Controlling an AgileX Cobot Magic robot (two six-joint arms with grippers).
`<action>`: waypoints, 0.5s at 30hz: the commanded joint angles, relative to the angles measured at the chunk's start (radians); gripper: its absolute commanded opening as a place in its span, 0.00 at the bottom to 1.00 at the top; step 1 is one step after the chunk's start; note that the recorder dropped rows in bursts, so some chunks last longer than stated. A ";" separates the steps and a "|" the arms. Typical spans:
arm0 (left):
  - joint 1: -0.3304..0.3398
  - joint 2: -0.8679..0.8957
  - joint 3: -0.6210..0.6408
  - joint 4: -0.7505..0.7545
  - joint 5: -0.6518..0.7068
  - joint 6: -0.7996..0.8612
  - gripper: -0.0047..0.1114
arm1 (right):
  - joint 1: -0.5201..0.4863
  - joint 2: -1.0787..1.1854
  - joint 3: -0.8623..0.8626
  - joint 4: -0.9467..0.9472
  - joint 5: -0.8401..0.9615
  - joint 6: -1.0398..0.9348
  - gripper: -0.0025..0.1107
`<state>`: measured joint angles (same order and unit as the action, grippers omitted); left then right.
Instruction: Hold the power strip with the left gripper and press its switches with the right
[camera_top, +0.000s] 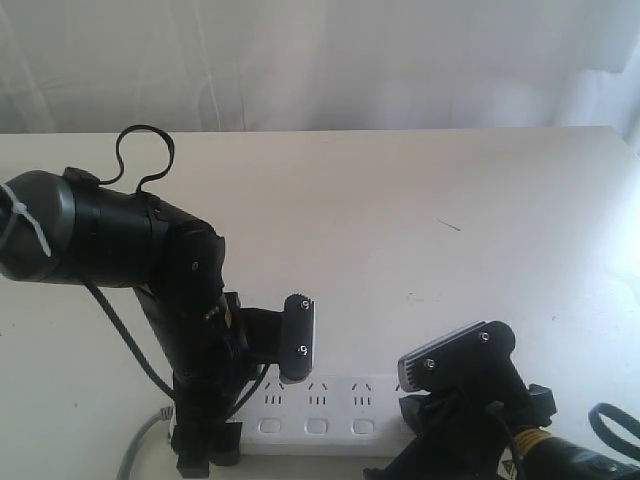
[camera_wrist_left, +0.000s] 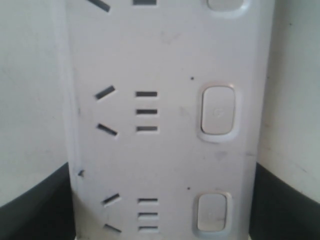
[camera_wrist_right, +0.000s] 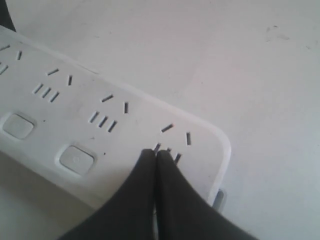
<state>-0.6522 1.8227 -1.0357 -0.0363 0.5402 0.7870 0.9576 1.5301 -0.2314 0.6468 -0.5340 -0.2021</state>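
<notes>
The white power strip (camera_top: 330, 410) lies along the near table edge. My left gripper (camera_top: 252, 412) straddles its left end. In the left wrist view its dark fingers (camera_wrist_left: 30, 210) press against both long sides of the power strip (camera_wrist_left: 165, 150), so the left gripper (camera_wrist_left: 161, 172) is shut on it. Square switches (camera_wrist_left: 218, 114) show beside the socket slots. My right gripper (camera_wrist_right: 156, 153) is shut, its tips resting on the last socket group at the other end of the power strip (camera_wrist_right: 125, 130). Three switches (camera_wrist_right: 76, 159) lie bare; the end one is hidden under the fingers. The right gripper (camera_top: 452, 385) covers that end.
The grey cord (camera_top: 140, 440) leaves the strip's left end toward the near edge. A looped black cable (camera_top: 145, 150) stands above the left arm. The white table (camera_top: 400, 220) stretches behind the strip to a pale curtain.
</notes>
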 joint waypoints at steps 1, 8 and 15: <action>0.003 0.025 0.019 0.000 0.082 -0.007 0.04 | -0.002 0.017 0.009 0.010 0.130 -0.002 0.02; 0.003 0.025 0.019 0.000 0.072 -0.002 0.04 | -0.002 0.017 0.009 0.010 0.170 -0.002 0.02; 0.003 0.025 0.019 0.000 0.075 -0.006 0.04 | -0.002 0.017 0.009 0.010 0.231 -0.002 0.02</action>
<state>-0.6522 1.8227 -1.0357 -0.0381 0.5402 0.7870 0.9576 1.5300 -0.2399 0.6489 -0.5021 -0.2021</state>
